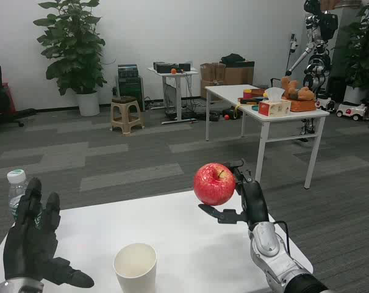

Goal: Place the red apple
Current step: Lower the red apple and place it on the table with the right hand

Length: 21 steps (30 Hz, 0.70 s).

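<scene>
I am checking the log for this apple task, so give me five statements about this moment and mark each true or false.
1. The right hand holds the red apple up above the white table. True.
2. The left hand grips the paper cup. False: it holds nothing, its fingers are apart, and the cup stands free to its right.
3. The paper cup lies on its side. False: it stands upright, mouth up.
4. A water bottle with a white cap shows behind the left hand. True.
5. The apple rests on the table. False: it is held clear of the surface.
</scene>
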Each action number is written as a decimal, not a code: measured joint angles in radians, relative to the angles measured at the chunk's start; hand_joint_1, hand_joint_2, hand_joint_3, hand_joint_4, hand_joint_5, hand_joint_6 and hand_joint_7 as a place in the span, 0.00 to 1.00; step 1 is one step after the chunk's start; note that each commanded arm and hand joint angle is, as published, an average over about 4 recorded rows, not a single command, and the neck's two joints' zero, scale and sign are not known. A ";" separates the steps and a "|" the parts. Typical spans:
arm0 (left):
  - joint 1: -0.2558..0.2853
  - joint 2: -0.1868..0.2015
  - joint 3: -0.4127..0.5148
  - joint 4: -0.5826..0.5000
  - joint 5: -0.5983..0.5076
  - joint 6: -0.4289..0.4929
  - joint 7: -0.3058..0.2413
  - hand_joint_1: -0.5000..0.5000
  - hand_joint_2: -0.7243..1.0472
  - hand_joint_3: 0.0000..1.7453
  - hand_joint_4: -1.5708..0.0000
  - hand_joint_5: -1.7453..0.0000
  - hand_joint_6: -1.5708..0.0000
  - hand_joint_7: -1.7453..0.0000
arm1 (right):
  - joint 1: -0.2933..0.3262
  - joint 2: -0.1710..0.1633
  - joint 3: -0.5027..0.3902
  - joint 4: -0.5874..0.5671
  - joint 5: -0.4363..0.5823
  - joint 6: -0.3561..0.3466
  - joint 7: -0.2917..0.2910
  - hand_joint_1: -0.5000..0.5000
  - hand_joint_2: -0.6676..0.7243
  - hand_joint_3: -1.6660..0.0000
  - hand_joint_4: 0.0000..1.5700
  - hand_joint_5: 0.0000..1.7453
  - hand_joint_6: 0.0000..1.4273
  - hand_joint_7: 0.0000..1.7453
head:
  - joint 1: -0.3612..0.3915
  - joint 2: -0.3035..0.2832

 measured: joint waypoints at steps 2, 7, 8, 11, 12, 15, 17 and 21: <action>0.000 -0.003 0.000 0.000 0.000 0.000 0.000 0.02 0.10 0.05 1.00 0.96 1.00 1.00 | 0.000 0.000 0.000 0.000 0.000 0.000 -0.002 0.17 0.09 0.48 0.16 0.82 0.56 0.96 | -0.004 -0.010; 0.002 -0.011 0.000 0.000 0.000 0.000 -0.001 0.02 0.10 0.05 1.00 0.97 1.00 1.00 | 0.000 0.000 0.000 0.000 0.000 0.000 -0.008 0.17 0.09 0.48 0.16 0.83 0.58 0.96 | -0.008 -0.020; 0.003 -0.011 0.000 0.000 0.000 0.000 -0.001 0.02 0.10 0.05 1.00 0.97 1.00 1.00 | 0.000 0.000 0.000 0.000 0.000 0.000 -0.008 0.17 0.09 0.48 0.16 0.83 0.58 0.96 | -0.008 -0.020; 0.003 -0.011 0.000 0.000 0.000 0.000 -0.001 0.02 0.10 0.05 1.00 0.97 1.00 1.00 | 0.000 0.000 0.000 0.000 0.000 0.000 -0.008 0.17 0.09 0.48 0.16 0.83 0.57 0.96 | -0.009 -0.020; 0.003 -0.011 0.000 0.000 0.000 0.000 -0.001 0.02 0.10 0.05 1.00 0.96 1.00 1.00 | 0.000 0.000 0.000 0.000 0.000 0.000 -0.008 0.17 0.09 0.48 0.16 0.83 0.57 0.96 | -0.009 -0.020; 0.004 -0.012 0.000 0.000 0.000 0.000 -0.001 0.02 0.10 0.05 1.00 0.94 1.00 1.00 | 0.000 0.000 0.000 0.000 0.000 0.000 -0.008 0.17 0.09 0.48 0.16 0.83 0.57 0.96 | -0.009 -0.020; 0.005 -0.012 0.000 0.000 0.000 0.000 -0.001 0.02 0.10 0.05 1.00 0.94 1.00 1.00 | 0.000 0.000 0.000 0.000 0.000 0.000 -0.008 0.17 0.09 0.48 0.16 0.83 0.57 0.96 | -0.009 -0.020; 0.005 -0.013 0.000 0.000 0.000 0.000 -0.001 0.02 0.10 0.05 1.00 0.94 1.00 1.00 | 0.000 0.000 0.000 0.000 0.000 0.000 -0.008 0.17 0.09 0.48 0.16 0.83 0.56 0.96 | -0.008 -0.022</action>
